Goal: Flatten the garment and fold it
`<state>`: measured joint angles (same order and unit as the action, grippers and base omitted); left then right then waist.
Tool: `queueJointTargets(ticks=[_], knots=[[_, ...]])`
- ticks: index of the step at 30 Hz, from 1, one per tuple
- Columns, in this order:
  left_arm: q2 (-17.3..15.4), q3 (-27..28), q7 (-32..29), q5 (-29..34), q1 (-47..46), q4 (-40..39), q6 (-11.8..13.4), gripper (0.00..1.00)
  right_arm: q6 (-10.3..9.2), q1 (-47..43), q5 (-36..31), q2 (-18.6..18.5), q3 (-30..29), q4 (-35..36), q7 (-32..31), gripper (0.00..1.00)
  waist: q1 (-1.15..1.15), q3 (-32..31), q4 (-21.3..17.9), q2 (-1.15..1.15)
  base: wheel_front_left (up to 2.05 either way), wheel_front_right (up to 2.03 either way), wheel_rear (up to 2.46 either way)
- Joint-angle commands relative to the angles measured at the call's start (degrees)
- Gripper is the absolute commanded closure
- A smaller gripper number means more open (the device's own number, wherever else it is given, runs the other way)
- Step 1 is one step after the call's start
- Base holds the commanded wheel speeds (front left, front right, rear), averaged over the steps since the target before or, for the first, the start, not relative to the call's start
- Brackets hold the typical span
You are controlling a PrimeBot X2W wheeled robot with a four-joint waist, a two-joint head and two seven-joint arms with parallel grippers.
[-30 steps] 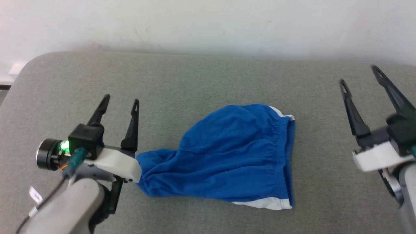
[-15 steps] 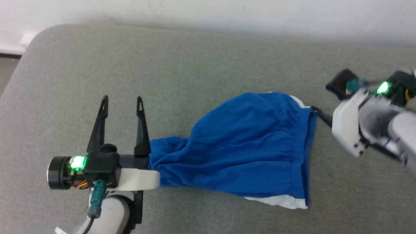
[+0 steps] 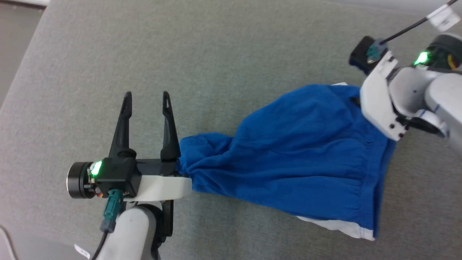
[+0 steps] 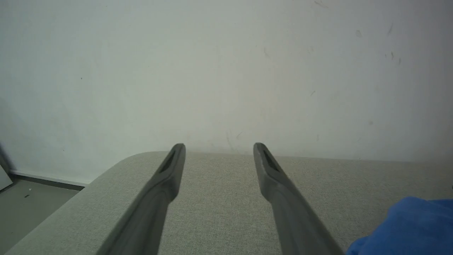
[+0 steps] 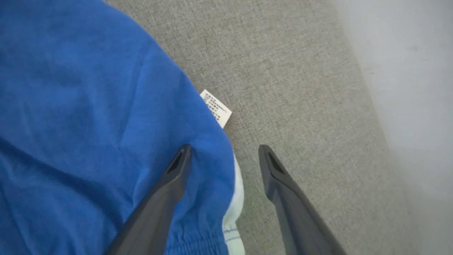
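Note:
The garment [image 3: 299,155], bright blue shorts with white trim, lies rumpled on the grey padded surface [image 3: 216,54]. Its narrow bunched end lies below and to the right of my left gripper [image 3: 146,95]. That gripper is open with nothing between its fingers and points away over bare padding. In the left wrist view the left gripper [image 4: 219,147] faces the wall, with the garment [image 4: 407,226] at the lower right. My right gripper [image 5: 223,148] is open over the waistband corner of the garment [image 5: 88,124], one finger above blue fabric, the other above padding. A white label [image 5: 216,108] sticks out there. The right arm's white wrist housing [image 3: 379,104] hides the fingers from the head.
The padded surface ends in a rounded corner at the far left, with floor [image 3: 14,43] beyond it. A pale wall [image 4: 226,71] stands behind the far edge. Bare padding stretches ahead of the left gripper and in front of the garment.
The head camera has tilted down. My right arm has swung in from the right and turned fingers-down over the garment's far right corner. The left gripper stays open above and to the left of the bunched end.

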<state>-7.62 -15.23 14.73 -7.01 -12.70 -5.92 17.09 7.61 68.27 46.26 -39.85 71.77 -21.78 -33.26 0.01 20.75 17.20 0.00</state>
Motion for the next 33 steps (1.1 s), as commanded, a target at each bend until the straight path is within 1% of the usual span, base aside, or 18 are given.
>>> queueJointTargets(ticks=[1,4,6,8,9,10,11,15,18,23,25,27,30,33], knots=[[0.64,0.77,0.27,0.54,-0.20,0.39,-0.78,0.00,-0.12,0.21,0.45,0.69,0.72,-0.67,-0.25,0.00,-0.01,2.82,2.68,0.00,0.00,0.00,0.00],[1.99,2.00,0.27,1.45,-0.28,0.59,-2.44,0.00,-0.12,-1.48,-0.67,1.14,1.46,-1.35,-2.20,0.00,-0.01,3.46,3.29,0.00,0.00,0.00,0.00],[2.66,2.67,0.27,1.97,-0.20,0.68,-3.19,0.00,-0.12,-3.71,-2.11,1.10,1.54,-1.05,-3.73,0.00,-0.01,3.69,3.41,0.00,0.00,0.00,0.00],[3.11,3.50,0.27,2.33,-0.02,0.66,-3.76,0.00,-0.12,-4.70,-2.90,0.78,1.55,-0.50,-3.96,0.00,-0.01,3.79,3.12,0.00,0.00,0.00,0.00],[3.29,3.96,0.27,2.48,0.10,0.67,-4.00,0.00,-0.12,-4.42,-2.95,0.56,1.56,-0.28,-2.85,0.58,-0.01,3.75,2.83,0.00,0.00,0.00,0.00],[3.44,4.39,0.27,2.62,0.21,0.70,-4.24,0.00,-0.12,-3.67,-3.05,0.34,1.56,-0.12,-0.98,0.84,-0.01,3.69,2.50,0.00,0.00,0.00,0.00],[3.58,4.76,0.27,2.79,0.29,0.75,-4.44,0.00,-0.12,-2.56,-3.59,0.02,1.57,-0.10,1.28,1.00,-0.01,3.59,2.15,0.00,0.00,0.00,0.00],[3.98,6.09,0.27,3.41,0.46,0.59,-5.22,0.00,-0.12,2.91,-2.54,-1.36,0.69,-2.19,10.92,1.00,-0.01,2.94,0.68,0.00,0.00,0.00,0.00],[4.17,6.50,0.27,3.99,0.48,0.32,-5.75,0.00,-0.12,5.78,-1.03,-2.93,0.23,-4.94,14.32,1.00,-0.01,2.74,0.03,0.00,0.00,0.00,0.00],[4.40,6.75,0.27,4.42,0.22,-0.16,-6.34,0.00,-0.12,6.36,2.81,-4.68,-0.57,-11.00,16.75,1.00,-0.01,3.35,-0.30,0.00,0.00,0.00,0.00],[4.47,6.82,0.27,4.53,0.05,-0.28,-6.53,0.00,-0.12,5.80,3.39,-4.93,-1.02,-14.80,17.63,1.00,-0.01,3.82,-0.30,0.00,0.00,0.00,0.00],[4.52,6.67,0.27,4.65,-0.12,-0.11,-6.73,0.00,-0.12,4.50,3.21,-5.08,-0.76,-19.09,17.23,1.00,-0.01,4.18,-0.02,0.00,0.00,0.00,0.00],[4.59,6.50,0.27,4.78,-0.20,0.17,-6.86,0.00,-0.12,1.78,4.63,-4.37,-0.63,-24.13,16.78,1.00,-0.01,4.43,0.17,0.00,0.00,0.00,0.00],[4.63,6.60,0.27,4.87,-0.05,0.81,-6.86,0.00,-0.12,-0.19,5.66,-3.30,-0.47,-27.00,17.56,1.00,-0.01,4.25,-0.15,0.00,0.00,0.00,0.00]])
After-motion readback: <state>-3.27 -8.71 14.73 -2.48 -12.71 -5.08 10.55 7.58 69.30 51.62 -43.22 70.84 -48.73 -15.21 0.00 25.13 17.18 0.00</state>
